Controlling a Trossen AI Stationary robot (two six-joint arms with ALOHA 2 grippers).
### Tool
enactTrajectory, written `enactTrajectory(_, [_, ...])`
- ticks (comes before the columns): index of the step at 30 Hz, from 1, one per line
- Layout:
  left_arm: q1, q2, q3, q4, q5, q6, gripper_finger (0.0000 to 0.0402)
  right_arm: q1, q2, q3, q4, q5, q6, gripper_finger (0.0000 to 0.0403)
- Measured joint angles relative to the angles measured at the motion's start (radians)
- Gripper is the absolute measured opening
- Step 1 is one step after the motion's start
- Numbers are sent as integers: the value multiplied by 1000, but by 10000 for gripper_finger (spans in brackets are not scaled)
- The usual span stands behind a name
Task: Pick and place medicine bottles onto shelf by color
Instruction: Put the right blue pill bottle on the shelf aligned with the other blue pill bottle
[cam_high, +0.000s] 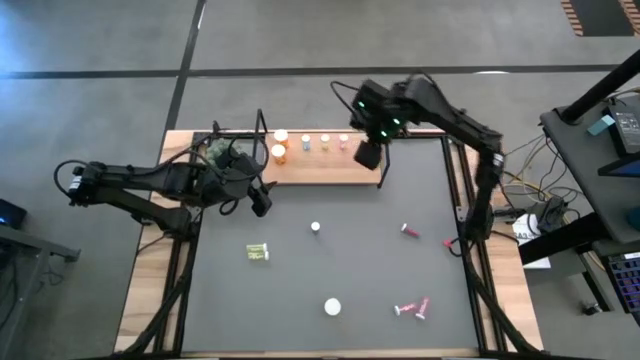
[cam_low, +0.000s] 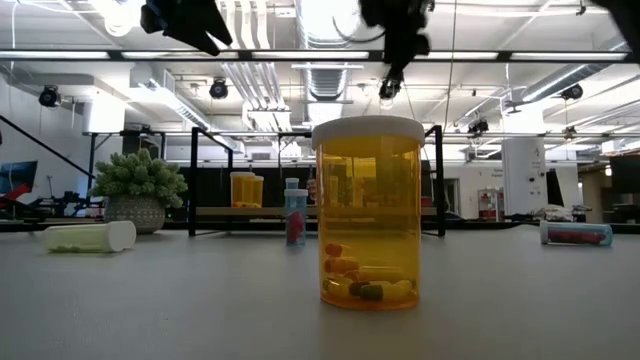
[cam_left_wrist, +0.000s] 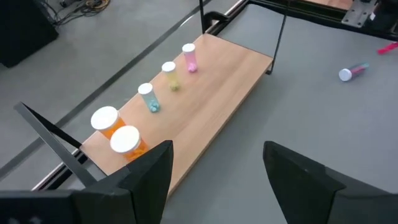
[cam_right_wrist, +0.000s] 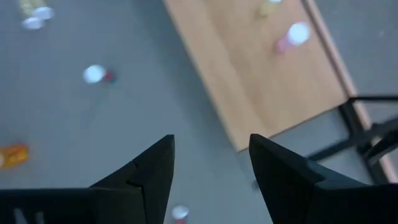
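Observation:
The wooden shelf (cam_high: 330, 165) lies at the mat's far edge. On it stand two orange bottles (cam_left_wrist: 118, 129), a bluish bottle (cam_left_wrist: 148, 98), a yellow one (cam_left_wrist: 170, 74) and a pink one (cam_left_wrist: 189, 57). My left gripper (cam_high: 262, 203) is open and empty, just off the shelf's near left corner; its wrist view (cam_left_wrist: 217, 149) shows this too. My right gripper (cam_high: 367, 155) is open and empty above the shelf's right end, as its wrist view (cam_right_wrist: 211, 143) also shows. A wide orange bottle (cam_low: 368, 215) stands upright on the mat near the front edge.
On the mat lie two yellow-green bottles (cam_high: 258, 252), pink bottles (cam_high: 408, 231) (cam_high: 412, 308) and a small upright bottle (cam_high: 315, 227). A green plant ball (cam_low: 140, 190) sits at the shelf's left end. Black wire frames (cam_high: 262, 130) rise at the shelf's ends.

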Motion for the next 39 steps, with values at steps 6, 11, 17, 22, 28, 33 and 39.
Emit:
enactTrajectory(6, [0,27,0,29,2,0,234,156,-214,-255,71,98,231,199])
enactTrajectory(11, [0,47,0,70,2,-1,234,274,-354,-482,101,188,400,199])
enactTrajectory(17, [-1,68,0,188,10,-8,234,330,-482,-733,104,203,468,199])
enactTrajectory(22, [-1,90,0,373,69,-9,234,329,-567,-919,107,191,470,199])
enactTrajectory(28, [-6,119,0,619,198,-8,234,329,-633,-1102,134,163,495,199])
enactTrajectory(33, [-23,147,-1,748,213,-9,234,329,-669,-1233,200,162,484,199])
enactTrajectory(39, [-58,184,-1,813,213,-38,234,329,-680,-1353,324,111,449,199])
